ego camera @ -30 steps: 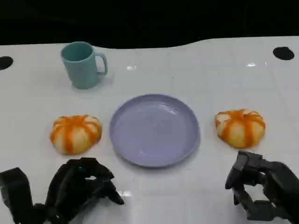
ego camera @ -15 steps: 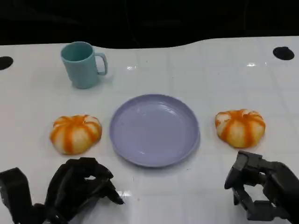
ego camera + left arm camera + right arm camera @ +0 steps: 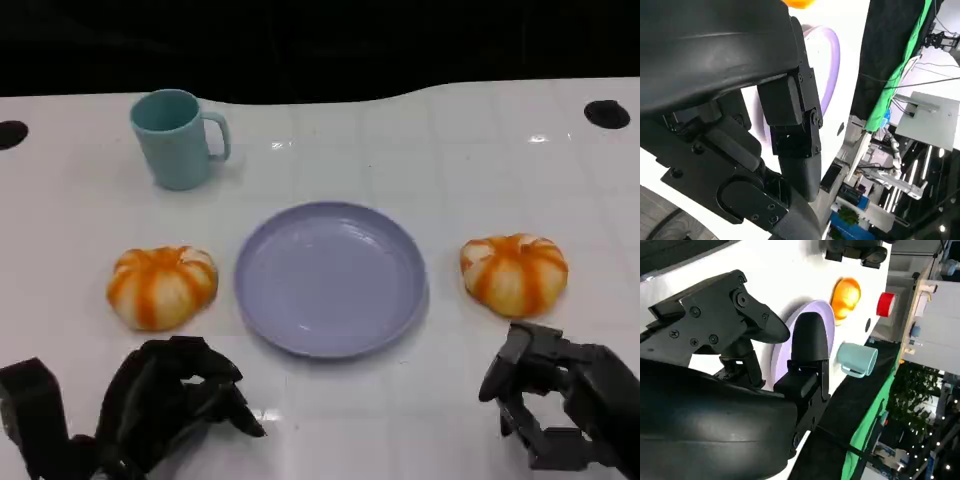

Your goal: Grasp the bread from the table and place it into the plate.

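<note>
From the head view, nothing's started: the plate sits bare, one bread to its left, another bread to its right, both on the table. Left hand curled, holding nothing; right hand closed, holding nothing. Right wrist view: plate between, far bread beyond, untouched.

Orange-striped breads flank empty lavender plate.
</note>
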`<state>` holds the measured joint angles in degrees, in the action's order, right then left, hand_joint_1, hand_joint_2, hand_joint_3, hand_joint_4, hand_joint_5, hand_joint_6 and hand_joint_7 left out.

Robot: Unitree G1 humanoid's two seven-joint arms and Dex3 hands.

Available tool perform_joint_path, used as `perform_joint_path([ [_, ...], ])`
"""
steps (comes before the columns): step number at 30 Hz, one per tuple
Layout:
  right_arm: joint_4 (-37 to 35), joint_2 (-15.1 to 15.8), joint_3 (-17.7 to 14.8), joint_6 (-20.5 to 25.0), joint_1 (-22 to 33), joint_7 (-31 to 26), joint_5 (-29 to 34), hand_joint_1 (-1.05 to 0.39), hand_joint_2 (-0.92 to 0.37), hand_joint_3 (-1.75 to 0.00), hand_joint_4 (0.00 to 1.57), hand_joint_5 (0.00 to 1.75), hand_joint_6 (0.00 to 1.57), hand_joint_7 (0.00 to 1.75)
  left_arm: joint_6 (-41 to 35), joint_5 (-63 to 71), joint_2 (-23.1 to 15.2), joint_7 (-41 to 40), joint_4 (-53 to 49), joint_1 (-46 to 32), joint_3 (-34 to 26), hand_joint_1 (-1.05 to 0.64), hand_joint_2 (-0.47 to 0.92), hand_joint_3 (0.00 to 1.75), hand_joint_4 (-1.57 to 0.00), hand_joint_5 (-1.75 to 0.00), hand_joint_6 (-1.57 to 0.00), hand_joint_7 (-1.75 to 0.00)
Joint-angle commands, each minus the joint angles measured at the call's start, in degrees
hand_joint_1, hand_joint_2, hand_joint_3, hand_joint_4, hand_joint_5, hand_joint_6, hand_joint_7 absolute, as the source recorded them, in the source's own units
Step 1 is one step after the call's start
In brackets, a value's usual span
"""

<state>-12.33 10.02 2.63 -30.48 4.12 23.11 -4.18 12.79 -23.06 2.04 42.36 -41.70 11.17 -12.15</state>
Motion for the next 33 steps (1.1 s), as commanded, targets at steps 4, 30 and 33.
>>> perform_joint_path([
  [4, -0.81, 3.08, -2.27, -3.74, -3.12, -0.45, 0.86, -0.11, -0.59, -0.94, 0.66, 1.33, 0.69, 0.96, 0.35, -0.11, -1.03, 0.12, -0.15, 0.68, -0.40, -1.05, 0.69, 0.00, -1.57, -0.60, -1.57, -0.25],
  [30, 10.83, 19.66, -2.09, 2.65, -11.92, -17.17, 44.02, -0.54, -0.92, 0.00, 0.23, 0.09, 0.36, 0.00, 0.96, 0.12, -0.48, -0.18, -1.04, 1.21, -0.30, -1.05, 0.69, 0.00, -1.57, -0.61, -1.57, -0.25],
  [33, 11.07, 20.67, 0.47, 6.03, -14.06, -16.76, 49.14, -0.56, -0.92, -0.01, 0.17, 0.06, 0.29, 0.00, 1.87, 0.48, -0.41, -0.32, -1.18, 1.18, -0.17, -1.05, 0.70, 0.00, -1.57, -0.61, -1.57, -0.25],
])
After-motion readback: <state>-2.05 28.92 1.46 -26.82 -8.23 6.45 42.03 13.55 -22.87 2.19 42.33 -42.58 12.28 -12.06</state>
